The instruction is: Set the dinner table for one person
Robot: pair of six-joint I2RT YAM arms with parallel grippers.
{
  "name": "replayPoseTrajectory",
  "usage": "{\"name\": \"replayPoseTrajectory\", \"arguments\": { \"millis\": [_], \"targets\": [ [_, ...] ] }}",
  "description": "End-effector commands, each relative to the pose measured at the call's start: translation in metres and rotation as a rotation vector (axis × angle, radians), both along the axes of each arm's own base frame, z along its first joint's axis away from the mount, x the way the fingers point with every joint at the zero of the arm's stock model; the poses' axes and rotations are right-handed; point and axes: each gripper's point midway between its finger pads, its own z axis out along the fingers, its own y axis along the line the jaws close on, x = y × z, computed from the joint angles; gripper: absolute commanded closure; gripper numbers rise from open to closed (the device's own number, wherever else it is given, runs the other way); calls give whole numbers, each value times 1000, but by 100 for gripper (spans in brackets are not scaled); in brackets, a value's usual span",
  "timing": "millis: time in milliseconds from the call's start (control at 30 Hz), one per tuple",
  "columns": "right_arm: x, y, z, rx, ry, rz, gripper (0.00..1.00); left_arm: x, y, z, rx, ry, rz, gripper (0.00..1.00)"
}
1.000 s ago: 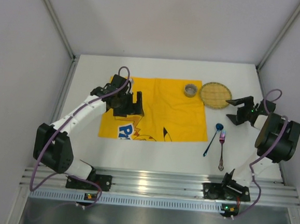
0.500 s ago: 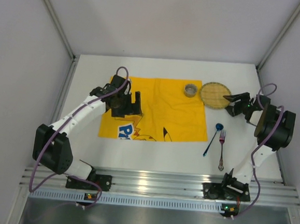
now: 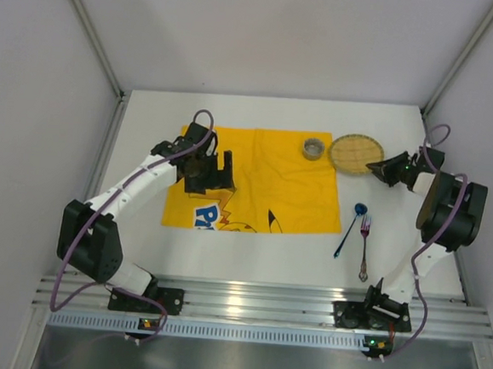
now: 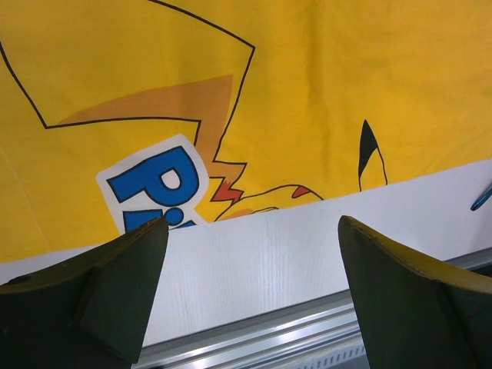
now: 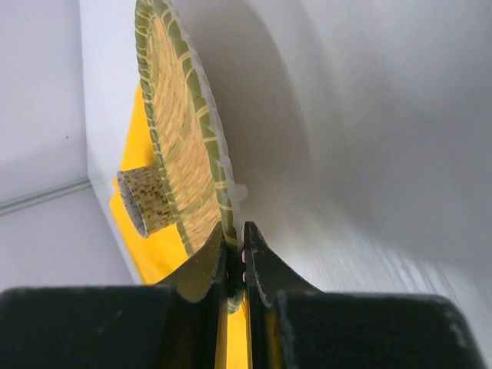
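On the white dinner table (image 3: 250,245) lies a yellow cartoon-printed cloth (image 3: 264,182). A round woven bamboo plate (image 3: 352,153) sits right of the cloth, and my right gripper (image 3: 374,167) is shut on its right rim. In the right wrist view the fingers pinch the woven plate's edge (image 5: 227,231), with a small speckled cup (image 5: 144,201) behind it. That cup (image 3: 314,147) stands on the cloth's far right corner. My left gripper (image 3: 217,172) hovers open over the cloth's left part; in its wrist view the cloth (image 4: 269,92) and bare table (image 4: 261,261) show between the wide fingers.
A blue spoon (image 3: 351,227) and a purple-pink fork (image 3: 365,245) lie side by side on the table right of the cloth. A silver rail (image 3: 254,300) runs along the near edge. Grey walls enclose the table at left, back and right.
My right gripper has moved slightly toward the back to the woven plate and shut on its rim. The left arm has barely shifted.
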Motion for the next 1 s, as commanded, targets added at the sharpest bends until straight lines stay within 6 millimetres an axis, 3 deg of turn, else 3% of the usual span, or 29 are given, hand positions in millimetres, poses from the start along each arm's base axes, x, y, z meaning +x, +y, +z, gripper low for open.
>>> {"name": "replayPoseTrajectory", "arguments": {
  "millis": [0,67,100,133,167,200,267,300,367,433,467,533,633,667,733,767,833,867,967],
  "targets": [
    [-1,-39,44,-167,-33,-49,100,15,-11,18,-32,-59,-7,3],
    [-2,-51,59,-197,-39,-89,100,17,-12,20,-35,-64,-9,3],
    [3,-57,83,-215,-84,-103,100,19,-13,21,-36,-69,-10,3],
    [4,-57,92,-217,-90,-103,100,20,-13,22,-35,-73,-14,3],
    [7,-56,105,-218,-109,-101,100,22,-14,24,-36,-81,-16,3],
    [12,-51,130,-228,-153,-90,100,23,-14,26,-33,-88,-20,3],
    [15,-41,156,-235,-195,-71,100,26,-14,29,-32,-102,-23,3],
    [16,-27,181,-246,-239,-48,100,27,-13,30,-27,-106,-22,3],
    [14,3,209,-257,-287,14,100,28,-10,35,-15,-122,-20,3],
    [11,24,222,-261,-315,51,100,28,-9,40,-10,-133,-19,3],
    [6,47,231,-252,-334,92,100,28,-8,44,-10,-142,-18,3],
    [-1,73,235,-215,-342,146,100,27,-4,51,0,-159,-7,2],
    [-16,133,233,-169,-343,299,100,25,12,58,51,-190,44,2],
    [-27,167,227,-160,-323,379,100,23,19,59,76,-192,67,3],
    [-37,195,220,-161,-315,449,100,20,36,69,121,-231,130,3],
    [-45,220,208,-150,-289,504,100,18,41,71,129,-246,146,3],
    [-52,246,192,-125,-248,551,100,10,52,77,141,-281,179,2],
    [-59,273,174,-108,-209,614,100,7,54,80,138,-294,187,2],
    [-71,315,136,-92,-123,707,100,-5,66,85,148,-314,213,2]
  ]
}}
